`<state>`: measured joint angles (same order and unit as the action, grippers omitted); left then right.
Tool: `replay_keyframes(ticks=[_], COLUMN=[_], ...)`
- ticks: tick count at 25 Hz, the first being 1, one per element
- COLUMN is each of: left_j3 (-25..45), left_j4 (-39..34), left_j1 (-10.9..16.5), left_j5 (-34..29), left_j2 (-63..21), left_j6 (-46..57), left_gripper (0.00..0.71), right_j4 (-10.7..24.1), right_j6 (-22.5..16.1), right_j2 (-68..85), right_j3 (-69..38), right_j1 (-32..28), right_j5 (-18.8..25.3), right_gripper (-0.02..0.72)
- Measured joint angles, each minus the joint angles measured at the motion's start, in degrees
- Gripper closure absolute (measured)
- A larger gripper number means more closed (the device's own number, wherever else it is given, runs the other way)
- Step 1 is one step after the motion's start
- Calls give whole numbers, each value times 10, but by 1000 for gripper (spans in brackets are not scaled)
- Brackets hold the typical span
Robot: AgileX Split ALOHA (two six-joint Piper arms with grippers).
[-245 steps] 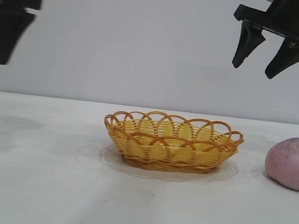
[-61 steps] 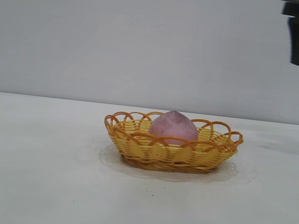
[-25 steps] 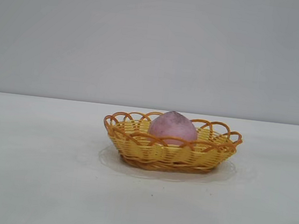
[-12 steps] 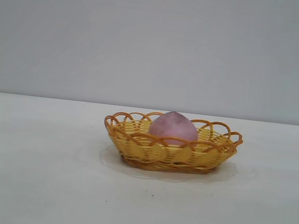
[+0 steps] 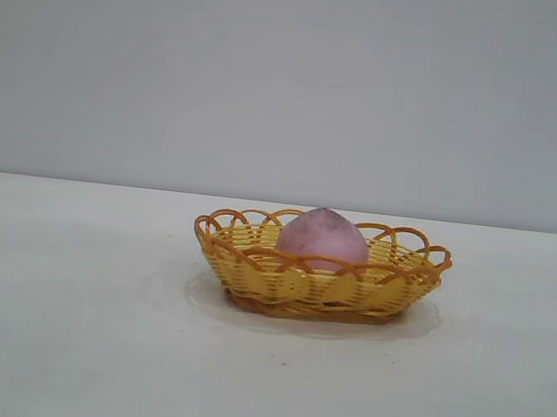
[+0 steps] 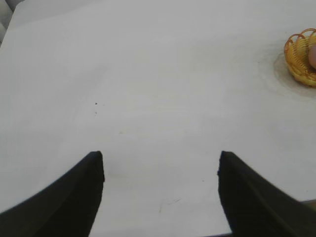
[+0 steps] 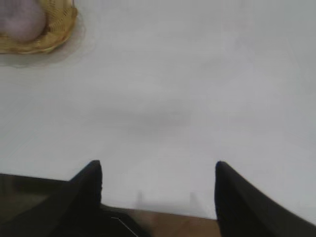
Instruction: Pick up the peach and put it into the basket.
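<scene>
White matte tabletop (image 5: 62, 345) fills the lower half of the exterior view, meeting a plain pale grey wall (image 5: 293, 79) along a level line across the middle; a few dark specks mark the table. At centre sits the basket (image 5: 318, 286), yellow weave with orange looped rim, and the peach (image 5: 323, 236) rests inside it, its lower part hidden behind the near rim. Neither of my arms shows in that view. My left gripper (image 6: 160, 195) hangs over bare table, fingers spread wide, holding nothing, the basket cut off at the right edge. My right gripper (image 7: 158, 197) is likewise agape and empty, with basket and peach clipped at upper left
</scene>
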<state>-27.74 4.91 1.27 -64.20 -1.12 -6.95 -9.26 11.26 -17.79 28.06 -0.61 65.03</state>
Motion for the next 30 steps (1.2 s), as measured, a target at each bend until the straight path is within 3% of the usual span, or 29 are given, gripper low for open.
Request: replay_keyframes(ticks=[7, 16, 30], left_j3=[0, 0, 0], left_j4=[0, 0, 0], left_j1=[0, 0, 0], left_j5=[0, 0, 0], left_j2=[0, 0, 0], left_j6=[0, 0, 0], left_gripper=[238, 238, 238], right_j4=[2, 33, 34], right_j6=[-1, -44, -45], right_j2=[31, 178, 187], right_j3=[0, 0, 0], right_j1=[4, 20, 20], right_j5=[0, 2, 3], right_gripper=[249, 249, 249])
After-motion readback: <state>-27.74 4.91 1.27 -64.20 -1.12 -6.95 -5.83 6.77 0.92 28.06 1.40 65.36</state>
